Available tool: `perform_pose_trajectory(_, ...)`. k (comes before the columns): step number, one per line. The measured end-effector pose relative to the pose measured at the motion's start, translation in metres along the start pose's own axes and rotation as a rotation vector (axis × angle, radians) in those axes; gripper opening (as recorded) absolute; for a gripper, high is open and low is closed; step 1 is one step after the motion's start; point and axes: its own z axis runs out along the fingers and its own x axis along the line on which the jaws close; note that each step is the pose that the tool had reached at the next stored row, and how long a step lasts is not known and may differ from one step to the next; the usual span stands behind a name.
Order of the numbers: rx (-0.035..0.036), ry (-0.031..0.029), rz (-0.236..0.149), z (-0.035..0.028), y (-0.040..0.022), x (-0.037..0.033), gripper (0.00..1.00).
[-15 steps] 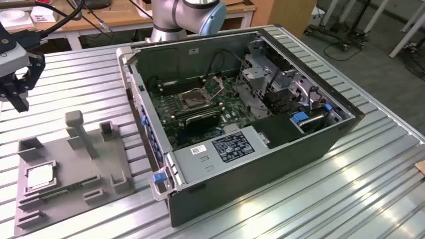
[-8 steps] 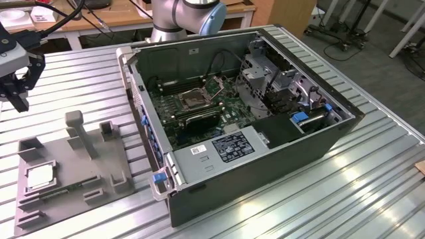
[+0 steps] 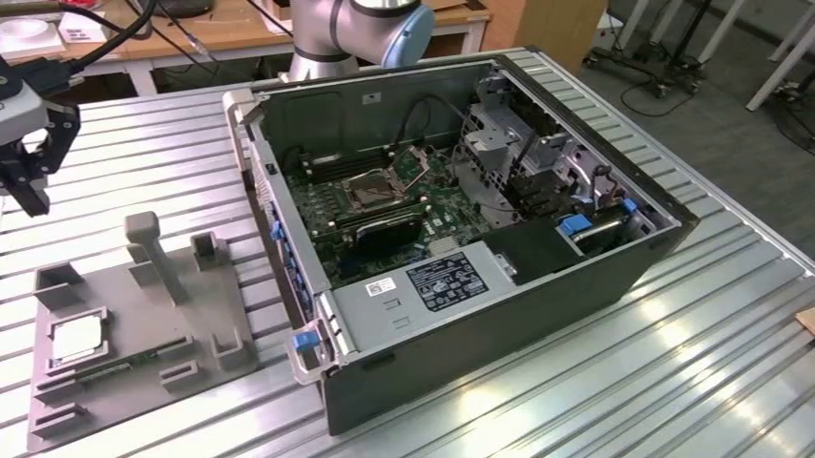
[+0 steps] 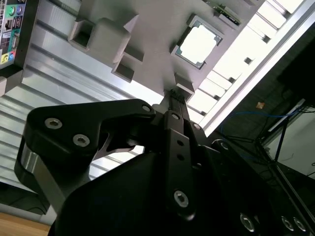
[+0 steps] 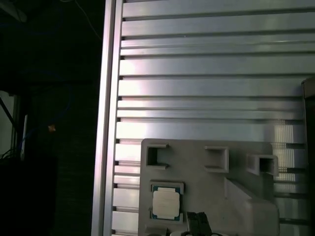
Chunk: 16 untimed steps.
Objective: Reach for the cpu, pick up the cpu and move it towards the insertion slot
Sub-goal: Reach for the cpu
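cpu point(image 3: 76, 340) sits in grey tray point(image 3: 143, 322); gripper point(image 3: 29, 196) hangs above, pointing down.

Ribbed metal table point(image 3: 713, 382), light wooden desk point(image 3: 255, 33) behind it, dark grey floor point(image 3: 713, 124) beyond.

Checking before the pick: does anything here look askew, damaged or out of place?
Nothing stands out. The cpu lies flat and square in its grey tray recess, the insertion slot sits uncovered in the open case, and the gripper hovers apart from both.
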Motion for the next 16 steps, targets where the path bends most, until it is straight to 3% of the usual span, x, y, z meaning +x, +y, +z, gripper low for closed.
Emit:
perform_pose_trajectory(7,0.0000,-0.0004,0.000,0.0001,0.0001,0.0088,0.10)
perform_pose_trajectory(16,-0.0001,-0.0005,0.000,0.0002,0.0002,0.0105,0.10)
